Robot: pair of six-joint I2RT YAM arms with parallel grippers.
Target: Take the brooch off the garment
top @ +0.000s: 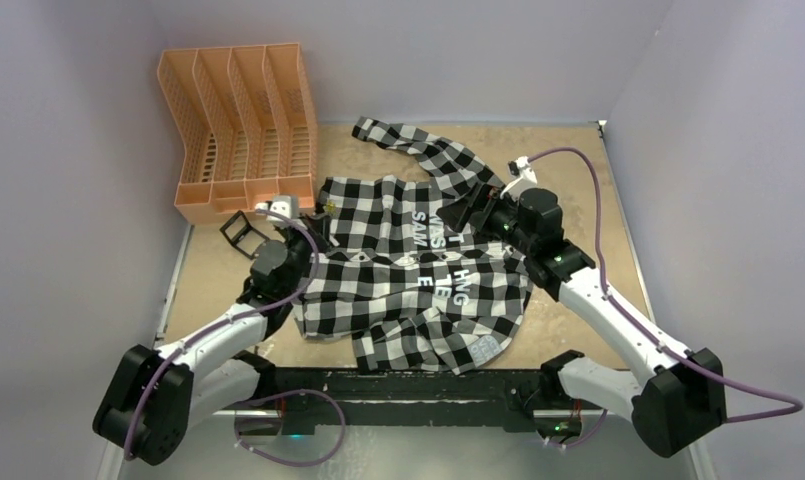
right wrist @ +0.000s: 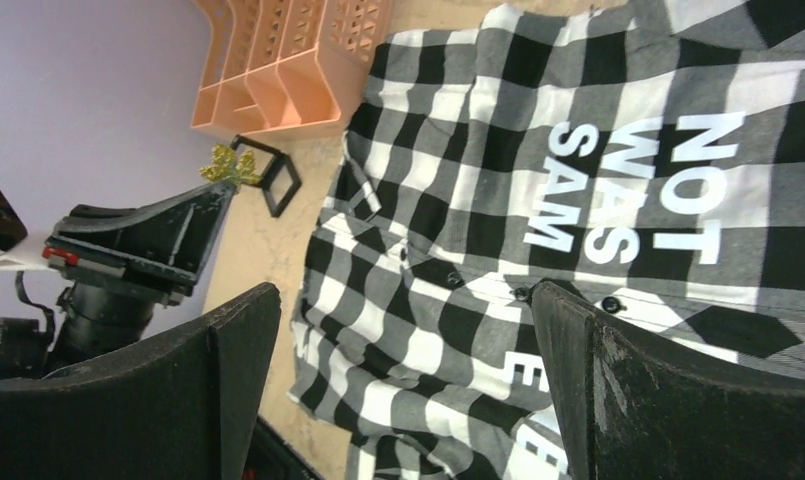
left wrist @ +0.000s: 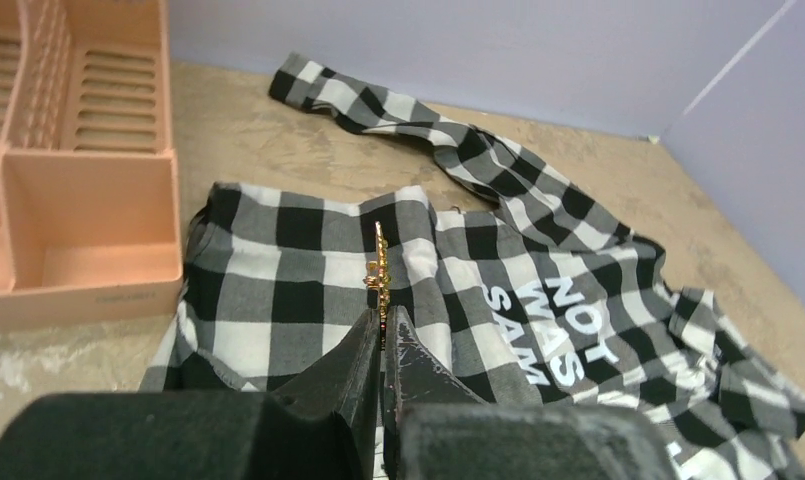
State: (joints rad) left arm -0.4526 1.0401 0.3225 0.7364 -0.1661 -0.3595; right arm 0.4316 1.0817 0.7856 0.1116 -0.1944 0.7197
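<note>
- Left tool (left wrist: 381, 318), low centre of the left wrist view: fingers pressed together, pinching the lower end of the brooch (left wrist: 380, 265).
- Brooch: small, gold, standing upright out of the fingertips. In the right wrist view it sits at upper left (right wrist: 228, 165), at the tip of the left tool (right wrist: 148, 235), apart from the cloth, with the wall and the small black frame behind it.
- Garment (top: 398, 290): black-and-white check shirt, lying rumpled across the middle of the bench (top: 578, 180). White block letters at its centre; one sleeve runs toward the upper centre of the top view.
- Right tool (right wrist: 403, 295): fingers spread wide, nothing between them, above the lettered part of the shirt. In the top view it is right of centre (top: 468, 212).
- Small black frame (top: 240, 232): on the bench just left of the shirt, near the left tool.
- Orange organiser (top: 238, 130): upper left of the top view, four slots, at the back of the bench.
</note>
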